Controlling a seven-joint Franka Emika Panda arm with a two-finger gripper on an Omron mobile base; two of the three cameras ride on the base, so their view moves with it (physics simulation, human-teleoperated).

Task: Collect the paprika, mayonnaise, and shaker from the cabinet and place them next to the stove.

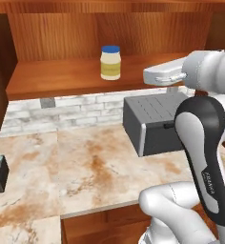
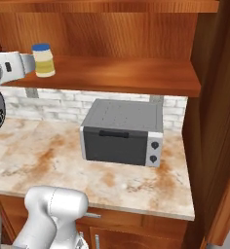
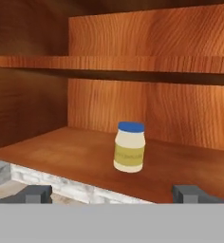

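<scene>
Going for the mayonnaise upright on the cabinet shelf; pincer wide open, empty; better to centre on the jar, ease in level, squeeze below the blue lid.

My two base cams sit behind the arm, left and right, facing forward-down; both share the cabinet shelf, mayonnaise and surface. My hand cam looks level into the shelf, near the jar.
</scene>
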